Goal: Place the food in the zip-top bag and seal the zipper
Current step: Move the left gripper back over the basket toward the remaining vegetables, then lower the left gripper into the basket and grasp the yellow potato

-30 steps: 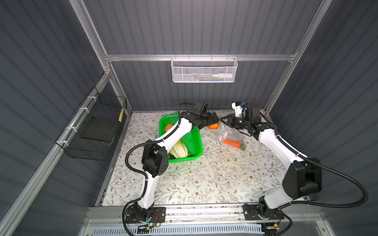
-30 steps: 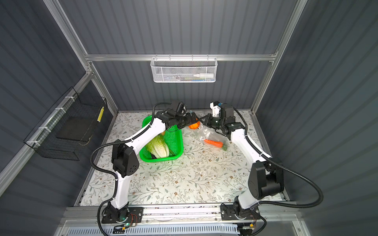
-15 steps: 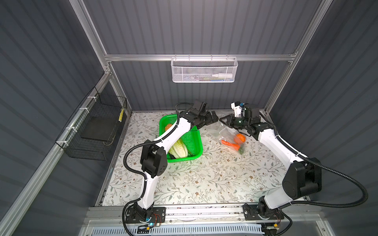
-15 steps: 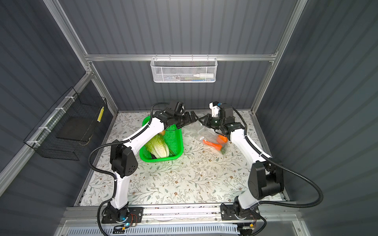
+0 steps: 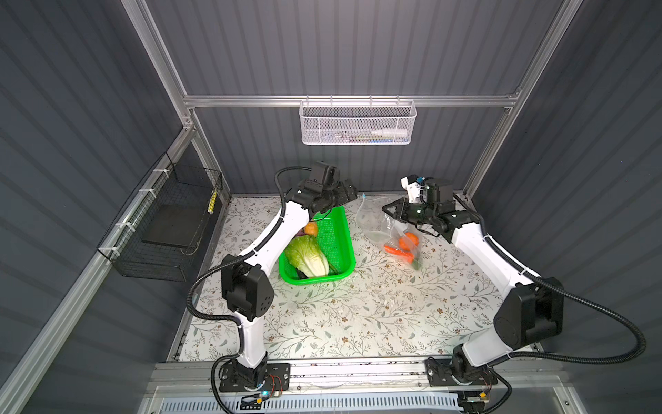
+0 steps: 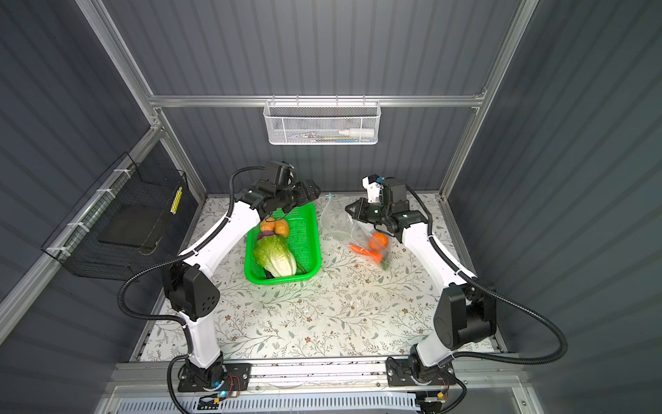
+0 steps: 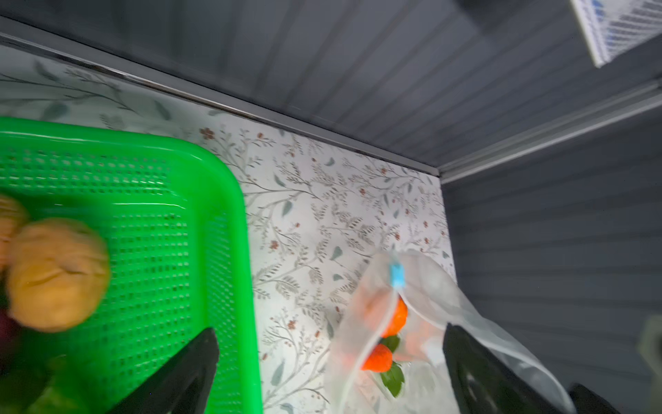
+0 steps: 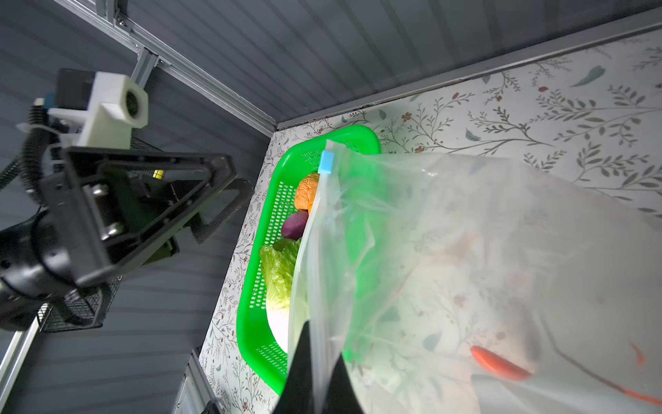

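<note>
**Bag held up by its mouth, two orange pieces inside, the rest in the basket**

The floral surface (image 5: 358,315) carries everything. On its left half, in both top views, lies the bright green basket (image 5: 345,247), long side running away from the robot's base. To its right is the zip-top bag (image 5: 372,218), clear and crinkled. Its lower end rests on the surface and its mouth is lifted toward the back wall.

The napa cabbage (image 5: 308,255) fills the near half of the basket, with a dark piece, probably the eggplant (image 6: 269,274), just showing under its white end.

The left pincer (image 5: 351,193) hovers over the basket's far end. Its jaws are spread wide and nothing is between them. The left wrist view shows both dark fingers far apart, with the basket corner to one side and the bag to the other.

The right pincer (image 8: 318,353) is closed tight on the bag's mouth edge, pinching the zipper (image 8: 317,272) strip, and the film hangs from that grip.

Inside the bag, low down, lie the carrot (image 5: 397,251) and, touching it, the pumpkin-like piece (image 5: 409,241).

At the basket's far end two tan potatoes (image 6: 274,226) sit side by side, partly under the left arm. The purple onion (image 6: 267,235) is wedged between them and the cabbage.

The light-blue slider tab (image 8: 327,166) sits at the end of the zipper farthest from the right pincer, and the mouth gapes open
</note>
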### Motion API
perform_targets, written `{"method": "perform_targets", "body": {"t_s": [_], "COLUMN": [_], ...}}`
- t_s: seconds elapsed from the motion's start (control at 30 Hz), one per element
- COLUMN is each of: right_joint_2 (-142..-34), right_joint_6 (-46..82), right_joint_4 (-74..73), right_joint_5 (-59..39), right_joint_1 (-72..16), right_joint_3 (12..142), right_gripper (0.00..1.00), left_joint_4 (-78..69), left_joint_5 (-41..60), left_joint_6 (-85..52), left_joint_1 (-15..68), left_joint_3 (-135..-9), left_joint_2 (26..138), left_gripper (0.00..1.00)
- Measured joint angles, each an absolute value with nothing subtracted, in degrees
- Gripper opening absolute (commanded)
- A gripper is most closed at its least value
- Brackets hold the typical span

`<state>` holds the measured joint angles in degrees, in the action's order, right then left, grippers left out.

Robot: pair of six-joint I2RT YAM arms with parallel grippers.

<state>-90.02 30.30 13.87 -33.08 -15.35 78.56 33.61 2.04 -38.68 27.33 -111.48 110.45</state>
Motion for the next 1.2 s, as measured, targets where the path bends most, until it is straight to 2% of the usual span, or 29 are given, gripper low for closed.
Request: {"method": "perform_targets", "body": {"t_s": [0.2, 0.43, 0.83, 1.2], "right_joint_2": [-90.72, -91.33, -91.61, -91.61], "right_joint_6": [29.28, 28.36, 26.72, 26.65], "right_joint_4": [15.49, 17.08, 18.70, 18.87], "right_joint_5": [-33.06, -32.97, -31.29, -30.85], "right_joint_1": [-15.53, -15.53, -15.53, -15.53], "right_joint_3": [78.56, 79.22, 80.90, 80.90], "right_gripper": [0.00, 0.00, 0.00, 0.00], "left_joint_4": [36.42, 38.26, 38.98, 36.67], "left_joint_5": [-3.68, -8.82, -8.99, -7.46], "left_joint_6": [-33.32, -27.53, -26.57, -27.62], "left_joint_1": [21.15, 20.38, 19.64, 19.51], "left_joint_3": [-107.04, -106.19, -106.21, -107.74], "left_joint_2": [110.37, 112.09, 124.90, 128.97], "left_gripper": [1.00, 1.00, 0.90, 0.89]}}
